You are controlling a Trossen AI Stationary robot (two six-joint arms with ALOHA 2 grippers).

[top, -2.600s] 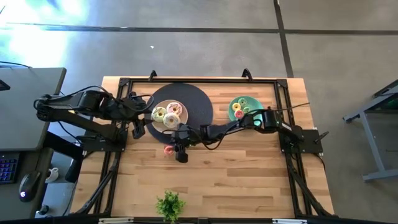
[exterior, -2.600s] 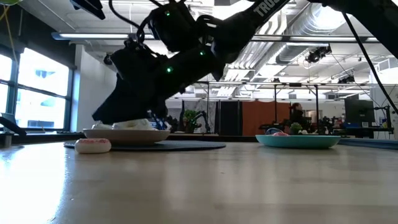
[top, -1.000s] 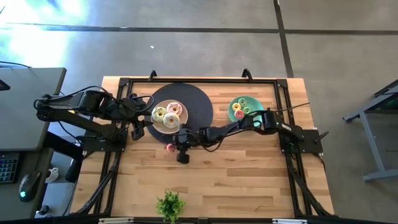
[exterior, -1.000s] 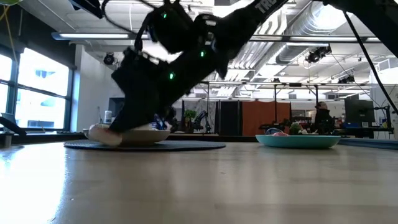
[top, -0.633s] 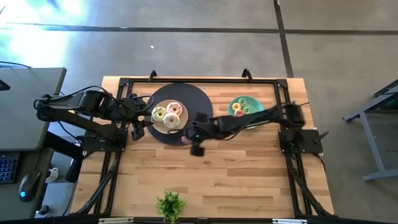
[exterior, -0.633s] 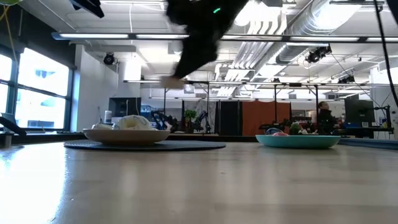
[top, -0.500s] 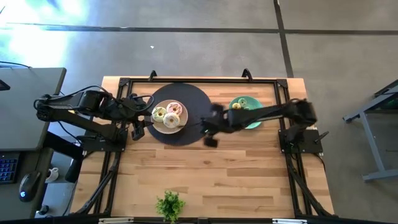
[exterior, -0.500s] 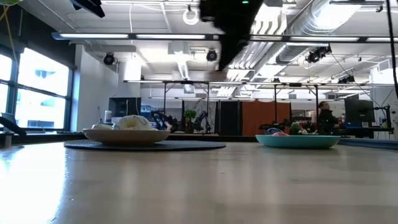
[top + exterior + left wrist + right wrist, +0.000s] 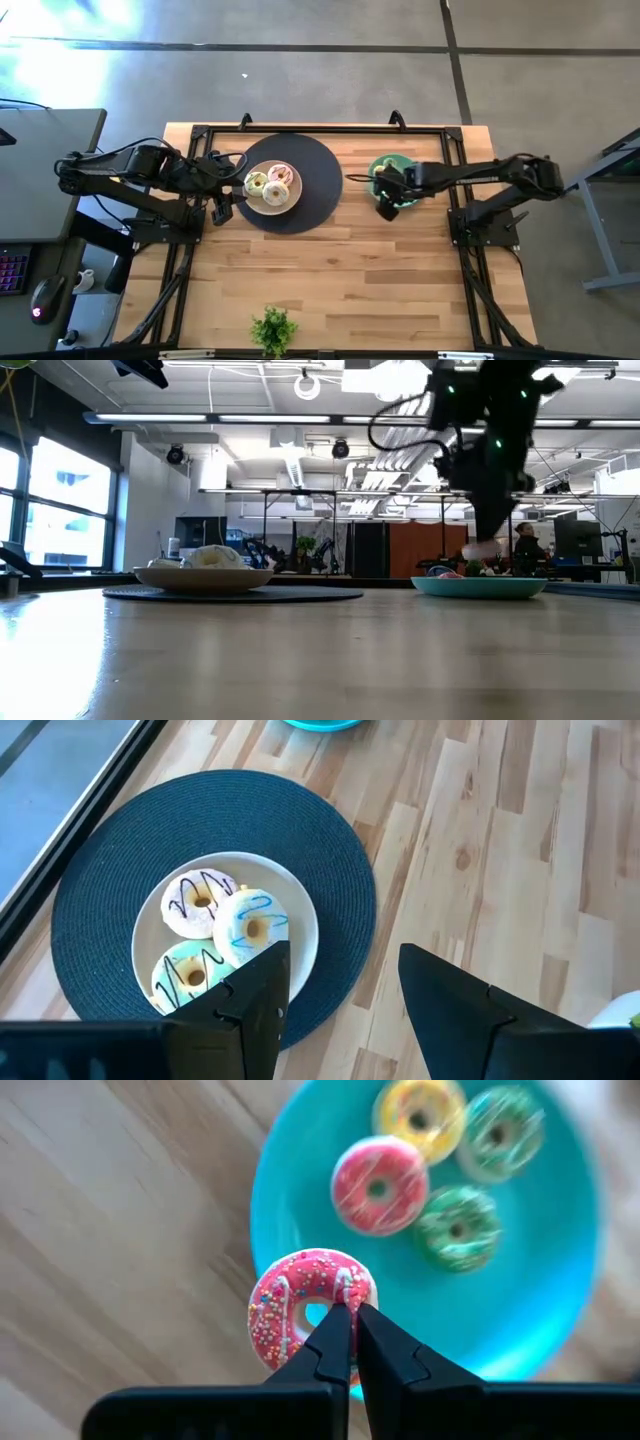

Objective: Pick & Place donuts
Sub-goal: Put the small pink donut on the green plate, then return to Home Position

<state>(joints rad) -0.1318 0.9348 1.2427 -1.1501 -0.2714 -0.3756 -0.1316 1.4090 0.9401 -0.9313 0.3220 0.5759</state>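
So the biggest thing here is the wooden table (image 9: 330, 270), and on it lies a round dark mat (image 9: 315, 165) with a beige plate (image 9: 252, 202) on top. Three big donuts (image 9: 270, 185) sit close together on that plate. Over on the other side of the table is a teal plate (image 9: 545, 1290), smaller than the mat, with four little donuts (image 9: 378, 1184) lying flat in it: one yellow, one pink-red and two green. The right arm reaches out to that teal plate, and the right gripper (image 9: 348, 1342) hangs above its near rim. Its two fingers are pinched tight on the pink sprinkled donut (image 9: 310, 1312), gripping one side of the ring, with one finger poking through the hole. The donut is up in the air, not touching the plate. It hangs over the edge of the plate, partly over blue and partly over wood, and the little donuts lie farther in, toward the middle and the far side. I think the arm needs to go a bit more toward the middle, so the donut lands inside and does not tip off the rim. The left gripper (image 9: 340, 1010) waits beside the beige plate with its fingers spread apart, holding nothing, well apart from the pink one.
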